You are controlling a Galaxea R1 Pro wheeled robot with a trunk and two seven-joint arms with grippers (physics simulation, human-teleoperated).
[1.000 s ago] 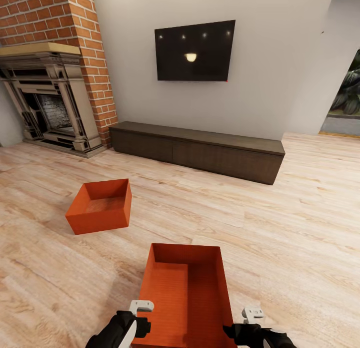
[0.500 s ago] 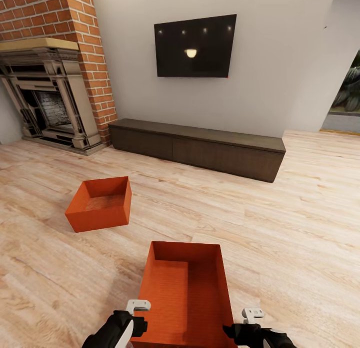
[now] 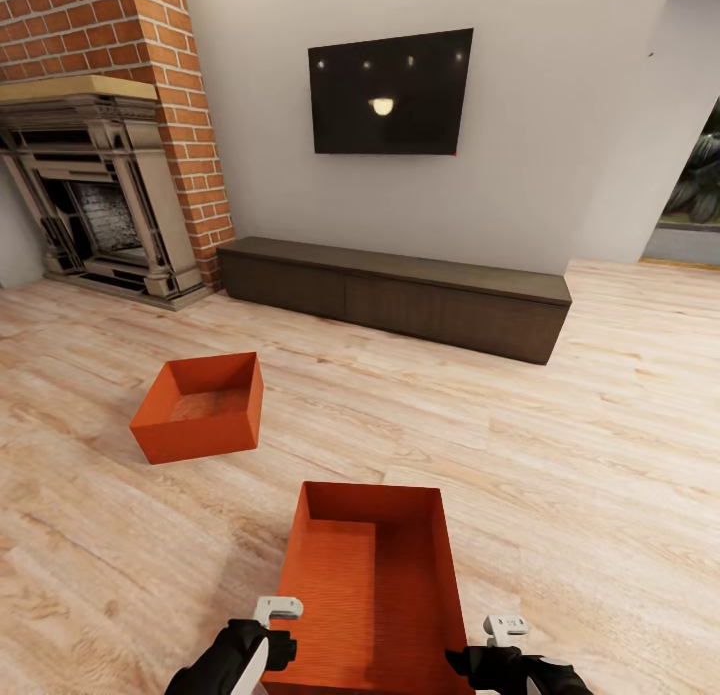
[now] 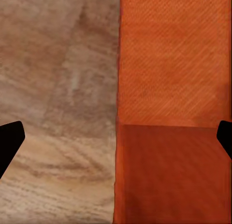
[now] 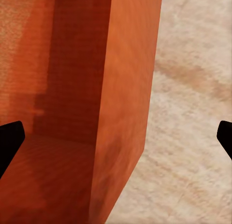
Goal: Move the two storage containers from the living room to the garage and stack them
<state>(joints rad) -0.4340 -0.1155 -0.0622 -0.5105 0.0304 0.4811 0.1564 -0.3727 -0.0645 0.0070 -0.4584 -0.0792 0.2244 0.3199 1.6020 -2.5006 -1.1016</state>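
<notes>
Head view: both arms end in glossy black rounded wrist housings, smooth shell, no visible cables or screws. Left gripper (image 3: 268,630) has a white panel along the inner side of the black housing plus a small pale grey bracket-like piece on top, rounded corners, with a slot in it. Right gripper (image 3: 495,643) is the same build: black body tapering to a dark point, pale grey bracket sitting above it. Wrist views: fingers (image 4: 9,142) render as flat matte black wedges at the frame edges, no texture or markings; right-side fingers (image 5: 8,143) look identical.
</notes>
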